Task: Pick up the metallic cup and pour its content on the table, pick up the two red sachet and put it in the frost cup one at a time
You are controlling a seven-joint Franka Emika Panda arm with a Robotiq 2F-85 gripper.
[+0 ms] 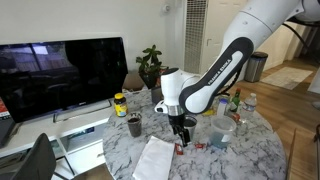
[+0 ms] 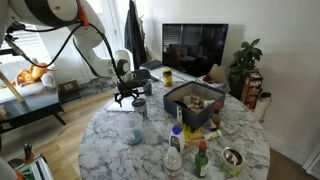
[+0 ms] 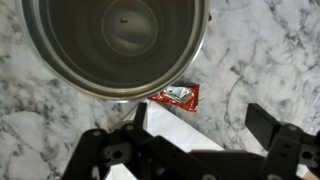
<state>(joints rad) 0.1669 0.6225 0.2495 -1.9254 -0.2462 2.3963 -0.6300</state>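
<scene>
A red sachet [image 3: 176,95] lying crosswise, beside upright metallic cup [image 3: 115,40], mouth up

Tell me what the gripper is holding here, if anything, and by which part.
Nothing, as far as shows. In the wrist view the gripper has its jaws apart, and the metallic cup and a red sachet sit just beyond them, ungripped.

One metallic cup [image 3: 115,40] — two red sachets [image 3: 175,96]

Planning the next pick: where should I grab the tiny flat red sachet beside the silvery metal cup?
Pinch the red sachet across its narrow width, straight from above: it lies flat on the white marble table, and the metal cup crowds one end.
</scene>
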